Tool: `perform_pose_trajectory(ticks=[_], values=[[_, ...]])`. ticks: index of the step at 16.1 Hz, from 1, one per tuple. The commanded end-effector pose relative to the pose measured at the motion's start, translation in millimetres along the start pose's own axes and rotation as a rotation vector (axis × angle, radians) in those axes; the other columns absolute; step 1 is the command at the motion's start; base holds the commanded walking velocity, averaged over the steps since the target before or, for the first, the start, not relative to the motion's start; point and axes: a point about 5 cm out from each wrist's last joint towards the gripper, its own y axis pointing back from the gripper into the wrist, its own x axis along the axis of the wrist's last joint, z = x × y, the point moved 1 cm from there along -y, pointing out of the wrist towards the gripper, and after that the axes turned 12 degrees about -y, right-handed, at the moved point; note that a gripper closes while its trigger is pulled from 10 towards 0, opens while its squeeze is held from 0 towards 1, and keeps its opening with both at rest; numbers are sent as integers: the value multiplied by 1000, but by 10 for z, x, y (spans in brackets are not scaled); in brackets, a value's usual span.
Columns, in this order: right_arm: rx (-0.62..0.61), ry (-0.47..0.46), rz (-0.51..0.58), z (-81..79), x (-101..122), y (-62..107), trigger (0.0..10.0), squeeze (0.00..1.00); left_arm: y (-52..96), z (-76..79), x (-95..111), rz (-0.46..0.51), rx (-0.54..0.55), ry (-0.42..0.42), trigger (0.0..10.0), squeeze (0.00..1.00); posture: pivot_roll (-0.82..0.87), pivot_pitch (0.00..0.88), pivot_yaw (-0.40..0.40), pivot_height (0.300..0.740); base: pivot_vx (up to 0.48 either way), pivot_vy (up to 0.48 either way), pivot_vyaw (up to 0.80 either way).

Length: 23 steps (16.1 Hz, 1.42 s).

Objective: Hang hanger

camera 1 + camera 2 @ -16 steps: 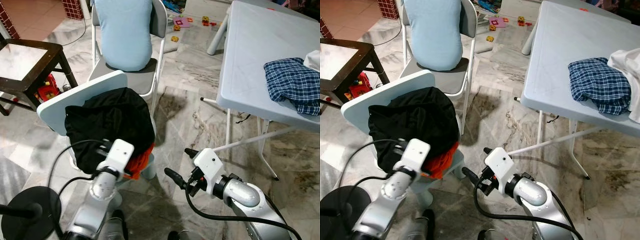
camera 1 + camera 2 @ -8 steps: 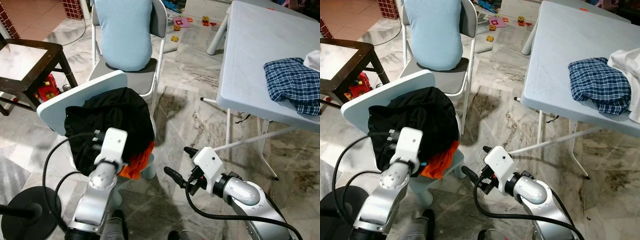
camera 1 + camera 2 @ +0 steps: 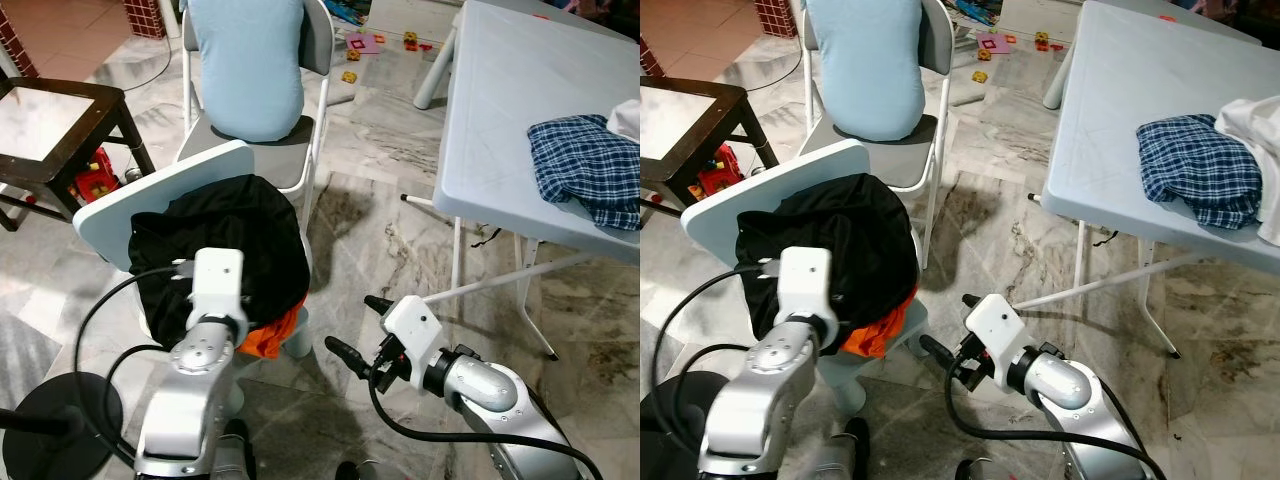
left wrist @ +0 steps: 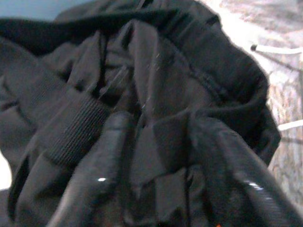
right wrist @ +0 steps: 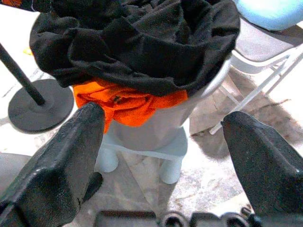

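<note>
A marble-patterned tiled floor (image 3: 380,230) is seen, with small toys scattered at the far end. A pale blue folding table (image 3: 500,110) stands on the right, and a blue checked cloth (image 3: 585,170) lies crumpled near its edge beside a white cloth (image 3: 1255,125). A dark wooden side table (image 3: 55,125) stands on the left, with a red toy (image 3: 92,178) beneath it. A white folding chair (image 3: 300,150) with a grey seat is placed ahead, and a light blue cushion rests against its back. Nearer the robot, a small pale blue chair (image 3: 150,195) is piled with a black garment (image 3: 225,240), under which an orange garment (image 3: 272,335) is bunched at the front edge. A round black stand base (image 3: 55,425) rests on the floor at lower left.

No hanger can be made out among the clothes, so its place and look cannot be told.

The left gripper (image 4: 165,165) is pressed into the folds of the black garment on the small chair. Its two fingers (image 4: 99,170) are held apart, with crumpled cloth and a ribbed band lying between them; whether the cloth is actually clamped cannot be told.

The right gripper (image 3: 355,330) is held low above the floor just right of the small chair, touching nothing. Its fingers (image 5: 57,165) are spread wide, and the orange and black garments are framed between them in the right wrist view.
</note>
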Motion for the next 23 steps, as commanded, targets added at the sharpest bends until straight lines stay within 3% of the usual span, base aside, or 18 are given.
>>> perform_pose_trajectory(ticks=[1, 5, 8, 11, 14, 15, 16, 17, 22, 23], values=[[3, 9, -10, -8, -20, 5, 10000, 0, 56, 80, 120, 23, -38, 22, 10000, 1000, -6, 218, -106, 740, 0, 0, 0], [9, 12, -12, -13, -24, -27, 10000, 0, 40, 42, -190, -78, -45, -5, 10000, 1000, 1, 218, -104, 740, 0, 0, 0], [8, 9, -14, -18, -33, -16, 10000, 0, -9, 130, -163, -101, -77, 73, 10000, 1000, -5, 218, -102, 740, 0, 0, 0], [3, 11, -12, -18, -30, -17, 10000, 0, -79, 125, -179, -96, -46, 59, 10000, 1000, -13, 217, -99, 740, 0, 0, 0], [2, 8, -12, -24, -39, -3, 10000, 0, -152, 183, -132, -97, -69, 97, 10000, 1000, -16, 219, -97, 740, 0, 0, 0], [2, 8, -12, -22, -36, -5, 10000, 0, -185, 227, -107, -94, -78, 104, 10000, 682, -19, 218, -99, 740, 0, 0, 0], [2, 9, -12, -21, -35, -5, 10000, 0, -200, 247, -107, -91, -82, 107, 10000, 518, -19, 218, -99, 740, 0, 0, 0], [1, 10, -12, -21, -35, -4, 10000, 0, -225, 272, -117, -90, -86, 112, 10000, 0, -19, 218, -99, 740, 0, 0, 0], [2, 10, -12, -37, -31, -3, 10000, 0, -324, 373, -166, -135, -117, 228, 10000, 0, -31, 218, -101, 740, 0, 0, 0], [1, 9, -12, -37, -31, -3, 10000, 0, -332, 372, -176, -136, -113, 236, 7059, 0, -31, 218, -101, 740, 0, 0, 0]])
